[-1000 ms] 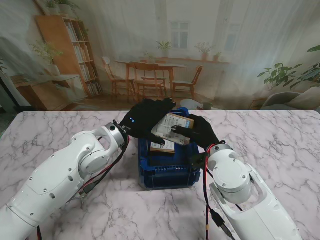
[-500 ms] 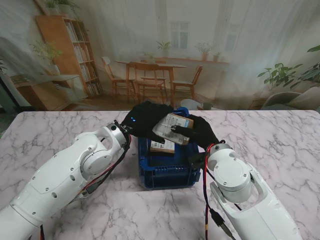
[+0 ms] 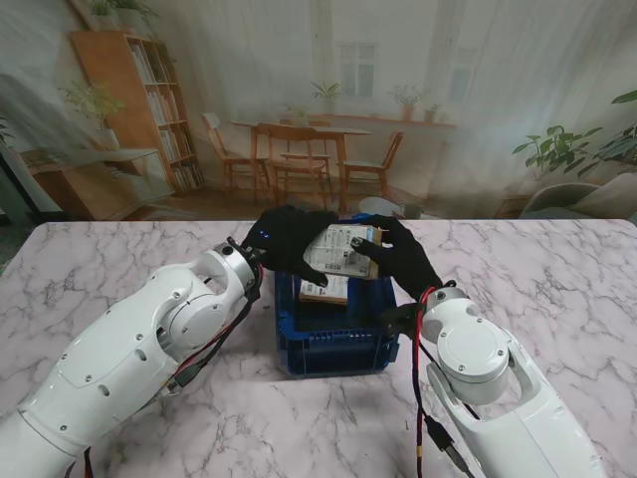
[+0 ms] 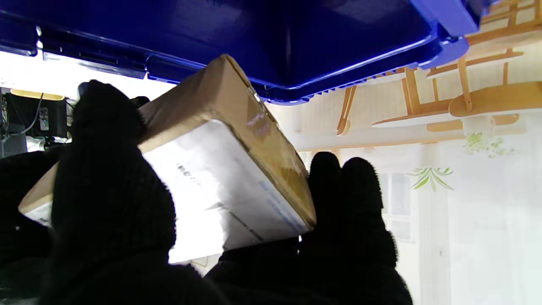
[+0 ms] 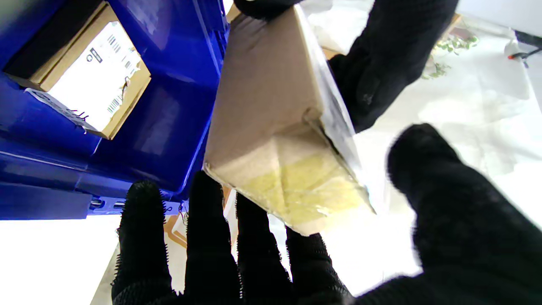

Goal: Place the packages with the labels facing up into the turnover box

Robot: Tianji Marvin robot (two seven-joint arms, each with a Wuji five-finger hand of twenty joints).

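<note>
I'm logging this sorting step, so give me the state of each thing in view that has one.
Held package: off the table, tilted, label up, over the box's far end.
Package in the box: lying flat on the floor, label up.
Turnover box: open-topped, upright on the table.
Left robot hand: shut on the held package.
Right robot hand: fingers spread at the held package's other end; grip unclear.

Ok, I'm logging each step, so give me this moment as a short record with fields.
held package: cardboard package, white label up, above the box
left hand: left hand grips its left side
right hand: right hand at its right end; grip unclear
turnover box: blue turnover box between the arms
inside box: second package, label up
</note>
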